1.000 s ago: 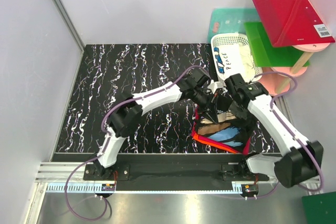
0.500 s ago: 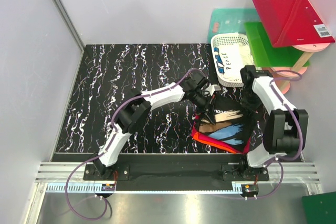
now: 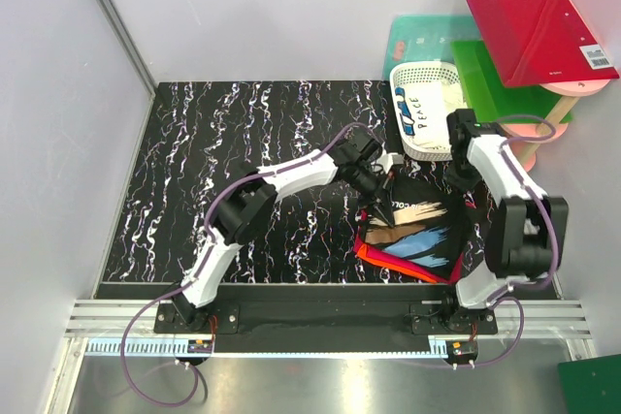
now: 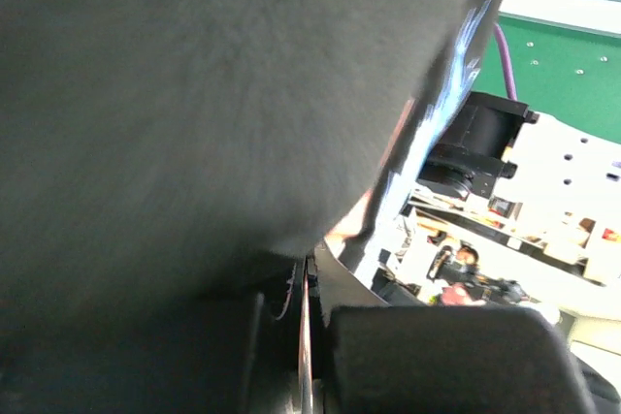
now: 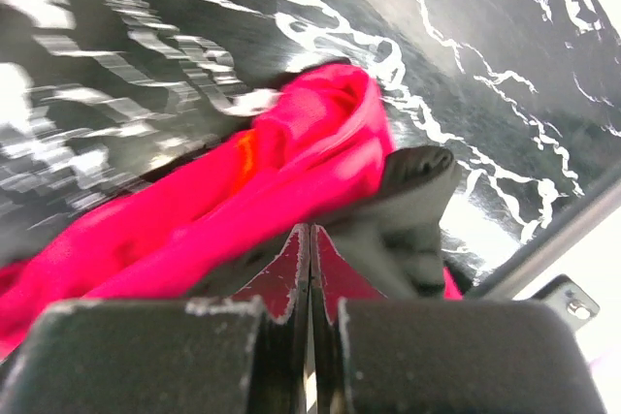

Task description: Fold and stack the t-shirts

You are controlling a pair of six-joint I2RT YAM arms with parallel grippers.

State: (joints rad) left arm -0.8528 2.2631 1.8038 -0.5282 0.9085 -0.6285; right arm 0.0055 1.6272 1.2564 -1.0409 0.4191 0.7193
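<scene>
Top t-shirt (image 3: 419,218) black, blue-tan print; lower t-shirt (image 5: 291,167) red; table (image 3: 243,133) black, white-veined.

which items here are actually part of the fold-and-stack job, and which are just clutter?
Job: black printed t-shirt; red t-shirt beneath it.
Lying about: white basket; red board; green board.
</scene>
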